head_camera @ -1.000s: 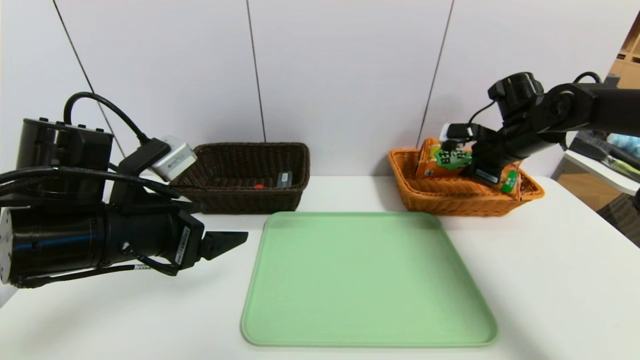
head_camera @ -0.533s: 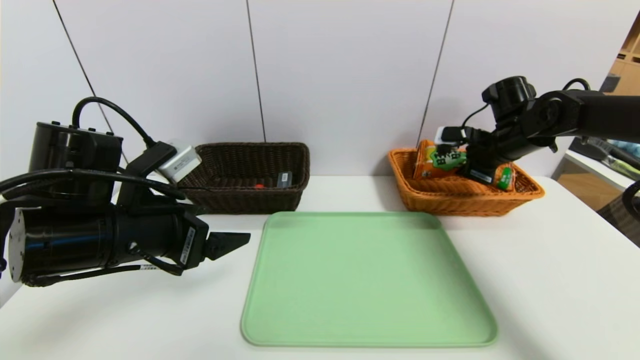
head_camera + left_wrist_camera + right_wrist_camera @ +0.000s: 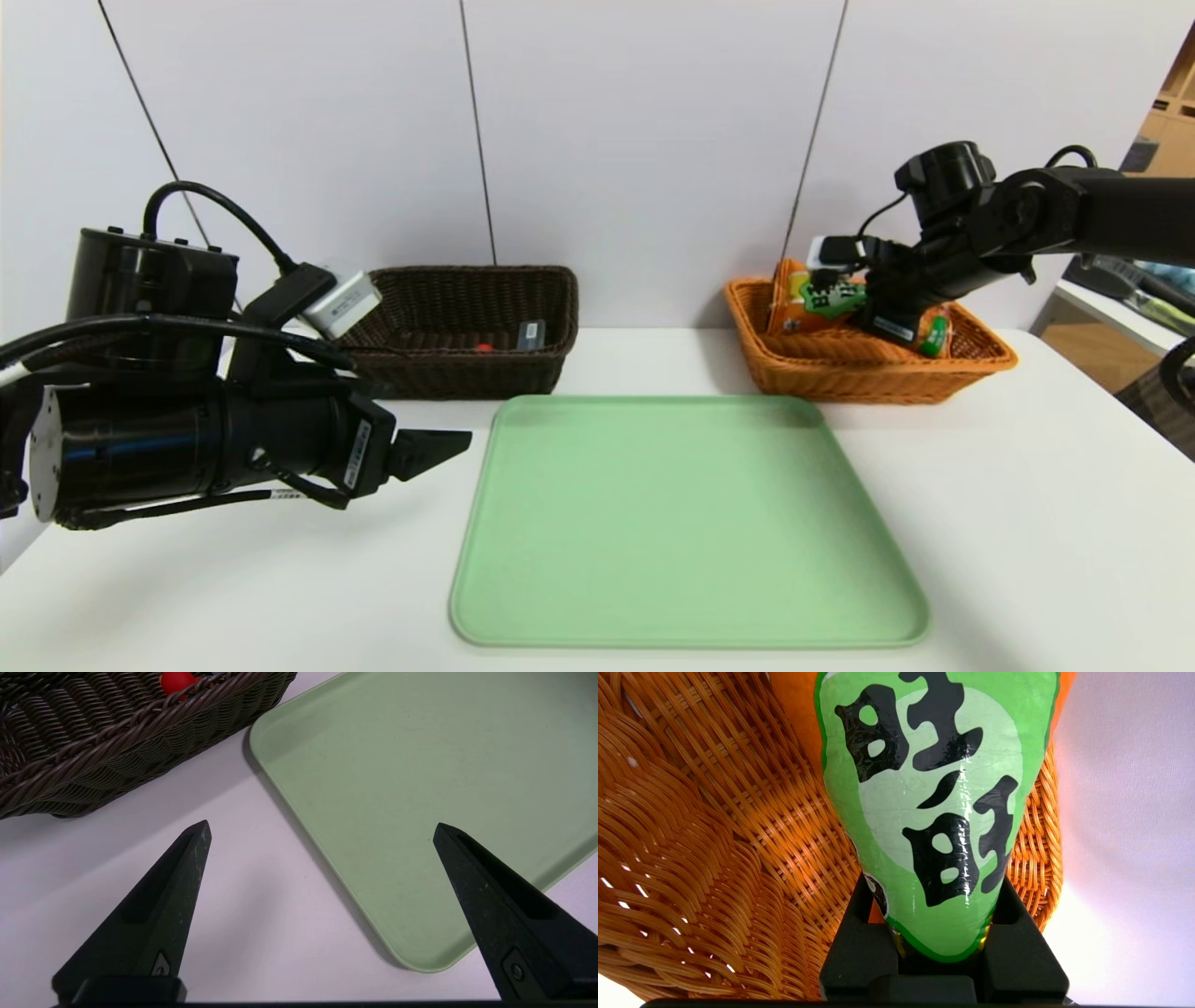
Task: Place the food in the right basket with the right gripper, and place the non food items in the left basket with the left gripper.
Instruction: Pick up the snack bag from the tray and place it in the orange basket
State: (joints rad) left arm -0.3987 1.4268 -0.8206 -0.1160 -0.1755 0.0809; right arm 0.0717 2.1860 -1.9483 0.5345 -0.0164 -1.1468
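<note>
Head view, tray [image 3: 691,523]: on the table
Left gripper [image 3: 322,828]: near the tray's left edge, fingers wide apart, holding nothing
Right gripper [image 3: 943,933]: at the right basket [image 3: 840,385], fingers closed on the food bag [image 3: 938,788]
Left basket [image 3: 457,373]: behind the tray, red item [image 3: 485,348] inside

On the packet [image 3: 943,812] in the right basket [image 3: 752,812], we can read the big black characters "旺旺" on a green and pale-green patch. We also see small pale labels on the left arm [image 3: 177,439] and the right arm [image 3: 971,252], but their print is too small for us to read.
</note>
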